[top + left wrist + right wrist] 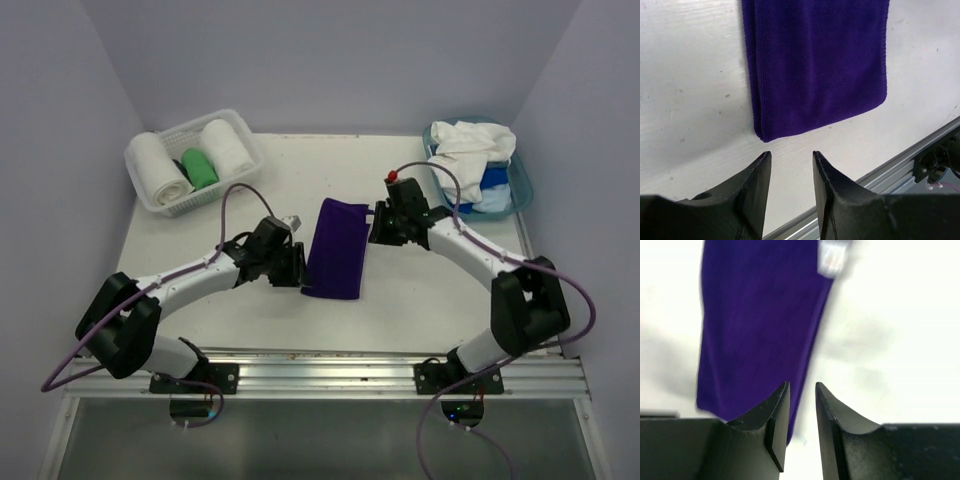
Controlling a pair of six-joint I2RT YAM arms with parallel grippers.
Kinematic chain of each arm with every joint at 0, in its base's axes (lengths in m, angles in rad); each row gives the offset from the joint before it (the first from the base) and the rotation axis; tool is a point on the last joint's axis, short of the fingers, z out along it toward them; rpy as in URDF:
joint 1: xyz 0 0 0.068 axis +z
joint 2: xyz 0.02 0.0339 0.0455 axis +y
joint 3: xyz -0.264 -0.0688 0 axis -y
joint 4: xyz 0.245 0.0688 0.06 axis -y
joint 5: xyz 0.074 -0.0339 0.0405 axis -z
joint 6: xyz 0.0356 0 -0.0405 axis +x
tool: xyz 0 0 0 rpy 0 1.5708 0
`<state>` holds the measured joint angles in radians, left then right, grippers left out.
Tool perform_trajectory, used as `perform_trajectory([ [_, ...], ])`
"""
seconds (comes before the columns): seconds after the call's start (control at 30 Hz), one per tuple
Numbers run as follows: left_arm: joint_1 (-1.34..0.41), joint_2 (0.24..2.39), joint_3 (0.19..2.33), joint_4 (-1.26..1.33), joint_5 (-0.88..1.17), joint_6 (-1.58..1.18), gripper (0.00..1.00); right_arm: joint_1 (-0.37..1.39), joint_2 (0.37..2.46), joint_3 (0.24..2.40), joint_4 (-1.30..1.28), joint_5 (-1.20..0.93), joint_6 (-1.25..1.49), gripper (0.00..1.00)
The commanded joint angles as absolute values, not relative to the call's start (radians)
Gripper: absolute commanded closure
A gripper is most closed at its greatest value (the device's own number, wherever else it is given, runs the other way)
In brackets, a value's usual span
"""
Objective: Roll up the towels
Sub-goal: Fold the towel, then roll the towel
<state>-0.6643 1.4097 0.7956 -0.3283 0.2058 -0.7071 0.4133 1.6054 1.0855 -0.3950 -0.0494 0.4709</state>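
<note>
My left fingers [750, 185] sit slightly apart, just short of the deep purple folded cloth towel [815, 65]; right fingers [765, 420] likewise, opposite end.

No lettering, brand name or number can be read in any of the three views. A small white tag [832, 259] at the edge of the deep purple towel [760, 330] shows in the right wrist view, but it is too blurred for any print on it to be made out.
</note>
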Motion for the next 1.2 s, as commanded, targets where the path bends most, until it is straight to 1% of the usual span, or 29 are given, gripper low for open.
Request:
perform_trajectory([
  [0.0, -0.67, 1.408, 0.762, -0.296, 0.161, -0.75, 0.57, 0.512, 1.453, 0.953, -0.396, -0.037, 0.554, 0.7],
  [0.03, -0.67, 1.416, 0.749, -0.279, 0.158, -0.755, 0.58, 0.537, 1.406, 0.934, -0.396, -0.032, 0.592, 0.74],
  [0.1, -0.67, 1.428, 0.739, -0.269, 0.147, -0.764, 0.58, 0.6, 1.384, 0.897, -0.388, -0.034, 0.609, 0.77],
  [0.23, -0.67, 1.434, 0.721, -0.262, 0.13, -0.756, 0.58, 0.632, 1.448, 0.877, -0.367, -0.069, 0.611, 0.81],
  [0.43, -0.67, 1.424, 0.709, -0.27, 0.112, -0.758, 0.58, 0.658, 1.531, 0.822, -0.293, -0.127, 0.611, 0.83],
  [0.57, -0.67, 1.434, 0.709, -0.261, 0.112, -0.758, 0.57, 0.67, 1.574, 0.822, -0.34, -0.032, 0.607, 0.87],
  [0.63, -0.67, 1.439, 0.709, -0.252, 0.117, -0.758, 0.57, 0.67, 1.557, 0.822, -0.365, -0.003, 0.61, 0.87],
  [0.77, -0.67, 1.477, 0.715, -0.224, 0.178, -0.741, 0.55, 0.676, 1.467, 0.815, -0.373, 0.012, 0.62, 0.84],
  [0.83, -0.675, 1.489, 0.721, -0.218, 0.176, -0.738, 0.55, 0.678, 1.398, 0.781, -0.359, 0.023, 0.638, 0.83],
  [0.9, -0.676, 1.493, 0.715, -0.201, 0.183, -0.739, 0.56, 0.681, 1.352, 0.75, -0.332, 0.015, 0.661, 0.78],
  [0.93, -0.676, 1.494, 0.713, -0.201, 0.184, -0.739, 0.57, 0.681, 1.344, 0.724, -0.324, 0.003, 0.669, 0.76],
  [0.97, -0.676, 1.502, 0.713, -0.198, 0.184, -0.739, 0.58, 0.683, 1.339, 0.712, -0.312, -0.012, 0.675, 0.67],
  [1.07, -0.676, 1.52, 0.716, -0.192, 0.192, -0.736, 0.61, 0.698, 1.35, 0.681, -0.281, -0.044, 0.687, 0.54],
  [1.13, -0.676, 1.532, 0.715, -0.183, 0.195, -0.736, 0.63, 0.707, 1.364, 0.673, -0.269, -0.044, 0.692, 0.52],
  [1.17, -0.676, 1.543, 0.716, -0.181, 0.196, -0.736, 0.67, 0.71, 1.373, 0.672, -0.261, -0.051, 0.692, 0.5],
])
